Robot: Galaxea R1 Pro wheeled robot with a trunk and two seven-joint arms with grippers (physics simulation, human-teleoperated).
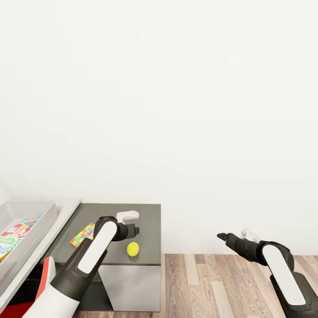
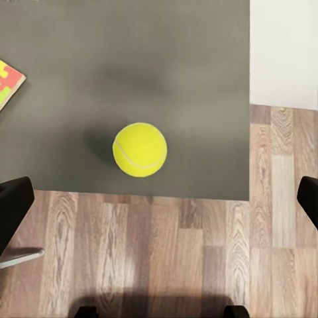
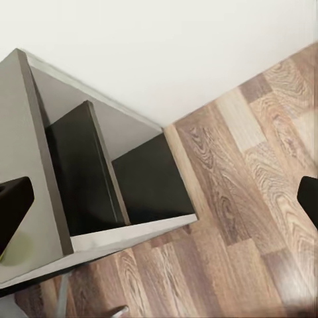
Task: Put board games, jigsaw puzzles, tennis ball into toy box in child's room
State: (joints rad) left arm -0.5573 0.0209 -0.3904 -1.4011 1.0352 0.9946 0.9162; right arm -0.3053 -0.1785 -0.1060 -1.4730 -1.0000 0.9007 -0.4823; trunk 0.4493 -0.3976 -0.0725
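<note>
A yellow tennis ball (image 1: 133, 248) (image 2: 140, 150) lies near the front edge of a low dark grey cabinet (image 1: 145, 221). My left gripper (image 1: 134, 230) (image 2: 162, 197) hangs above the ball, open, with its fingers wide apart and holding nothing. A jigsaw puzzle (image 1: 83, 235) (image 2: 8, 83) lies flat on the same cabinet top, left of the ball. The grey toy box (image 1: 42, 223) stands on the pale table (image 1: 59, 225) at the far left, with colourful flat toys inside. My right gripper (image 1: 223, 237) (image 3: 160, 197) is open and empty over the floor, right of the cabinet.
The cabinet (image 3: 40, 165) has open dark shelves on its side. A white wall (image 1: 176, 110) rises straight behind it. Wood plank floor (image 1: 212, 287) spreads to the right of the cabinet.
</note>
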